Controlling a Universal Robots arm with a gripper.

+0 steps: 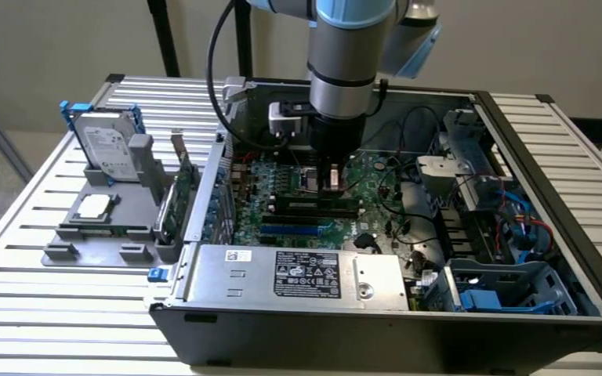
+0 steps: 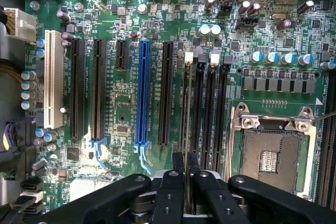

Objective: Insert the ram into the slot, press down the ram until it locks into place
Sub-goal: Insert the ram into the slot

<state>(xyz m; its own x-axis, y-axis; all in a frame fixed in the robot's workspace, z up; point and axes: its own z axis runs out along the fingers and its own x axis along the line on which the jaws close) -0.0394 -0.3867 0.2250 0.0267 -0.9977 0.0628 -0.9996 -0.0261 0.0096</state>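
The ram shows edge-on as a thin strip running out from between my fingertips. It lies along the black memory slot closest to the long black card sockets, the one with a white end clip. My gripper is shut on the ram, its two black fingers pressed close on either side. In the exterior view the gripper reaches down into the open computer case, and the ram stands just under it on the motherboard. I cannot tell whether the ram's lower edge is inside the slot.
Three more parallel black slots lie beside the ram, then the metal-framed processor socket. A bright-blue card socket sits on the other side. The power supply, cables and case walls crowd the arm. A hard drive stands outside.
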